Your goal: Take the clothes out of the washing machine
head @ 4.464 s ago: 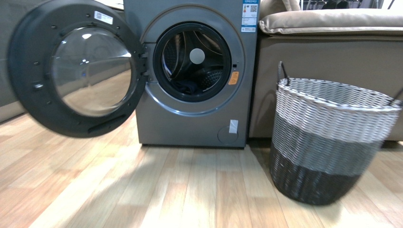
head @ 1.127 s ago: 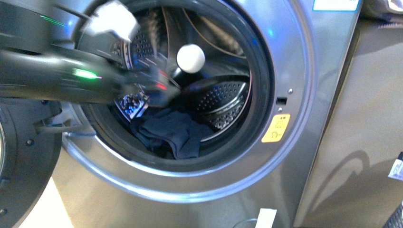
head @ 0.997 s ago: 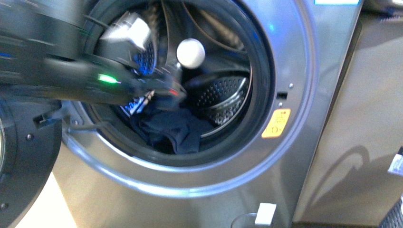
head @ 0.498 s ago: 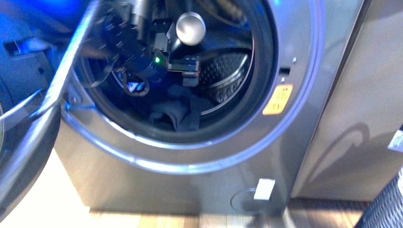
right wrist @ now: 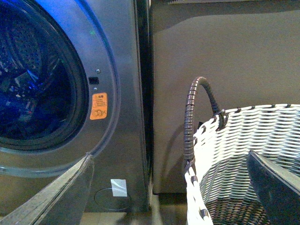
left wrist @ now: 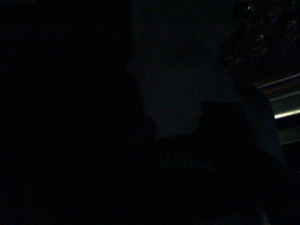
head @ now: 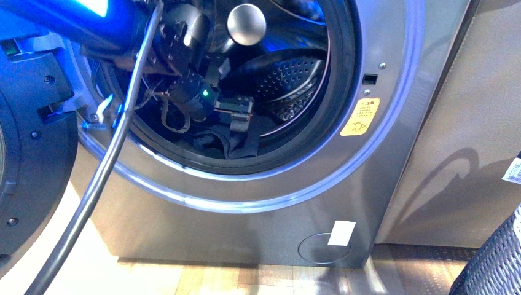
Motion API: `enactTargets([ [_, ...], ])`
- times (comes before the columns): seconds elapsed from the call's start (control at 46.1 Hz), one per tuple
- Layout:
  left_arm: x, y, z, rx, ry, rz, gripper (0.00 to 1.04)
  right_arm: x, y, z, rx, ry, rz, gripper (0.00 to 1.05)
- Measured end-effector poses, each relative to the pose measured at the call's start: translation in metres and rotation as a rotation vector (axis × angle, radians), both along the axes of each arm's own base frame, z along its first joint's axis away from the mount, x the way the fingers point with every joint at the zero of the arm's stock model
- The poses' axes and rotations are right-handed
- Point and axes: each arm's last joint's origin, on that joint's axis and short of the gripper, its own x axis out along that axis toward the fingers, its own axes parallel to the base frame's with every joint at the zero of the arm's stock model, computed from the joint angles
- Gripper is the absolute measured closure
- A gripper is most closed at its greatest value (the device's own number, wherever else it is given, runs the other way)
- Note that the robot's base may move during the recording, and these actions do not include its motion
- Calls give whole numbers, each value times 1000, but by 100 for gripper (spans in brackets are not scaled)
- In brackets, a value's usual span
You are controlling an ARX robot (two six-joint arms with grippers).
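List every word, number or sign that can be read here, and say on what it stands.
Nothing is readable.
The yellow sticker on the washing machine: small print and a round sign, too small to read.
The white tag low on the machine: looks blank.
The white label at the right edge: blurred.
Left wrist view: dark.

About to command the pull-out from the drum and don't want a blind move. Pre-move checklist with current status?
1. The door is swung clear of the porthole: ok.
2. The left hand is inside the washing machine drum, just above the clothes: ok.
3. The left hand is closed on fabric: cannot tell. The front view is unclear there and the left wrist view is dark.
4. The basket stands upright beside the washing machine: ok.
5. The right hand is open and holding nothing: ok.
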Motion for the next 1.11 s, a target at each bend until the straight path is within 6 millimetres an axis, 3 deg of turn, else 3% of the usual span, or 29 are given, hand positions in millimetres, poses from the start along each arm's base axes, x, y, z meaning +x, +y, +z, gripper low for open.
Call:
enactTargets([
  [0.824, -9, -4, -8, 126, 75, -81, 7, 0, 0, 0, 0, 0, 0, 7],
  [1.105, -9, 10, -12, 166, 56, -21, 59, 0, 0, 0, 0, 0, 0, 7],
])
